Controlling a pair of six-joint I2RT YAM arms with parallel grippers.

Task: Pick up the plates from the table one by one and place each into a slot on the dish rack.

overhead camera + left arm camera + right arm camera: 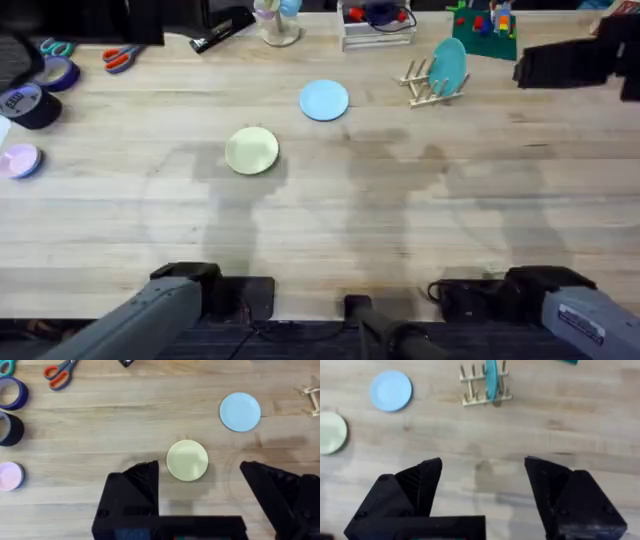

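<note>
A pale cream-yellow plate point(252, 150) point(187, 460) point(329, 433) lies flat on the wooden table point(400, 210), left of the middle. A light blue plate point(324, 100) point(240, 411) point(390, 391) lies flat farther back and to its right. The small wooden dish rack point(432, 88) point(479, 386) stands at the back right, with a teal plate point(449, 64) point(491, 379) upright in one slot. My left gripper point(199, 467) hangs open high behind and to the left of the cream plate. My right gripper point(482, 464) is open over bare table, to the right of the rack.
Dark tape rolls point(32, 100) point(10, 429), a pink disc point(20, 160) point(10, 476) and orange scissors point(120, 57) point(59, 374) lie at the far left. A white wire tray point(375, 28), a black stapler point(220, 32) and a black object point(570, 62) line the back edge.
</note>
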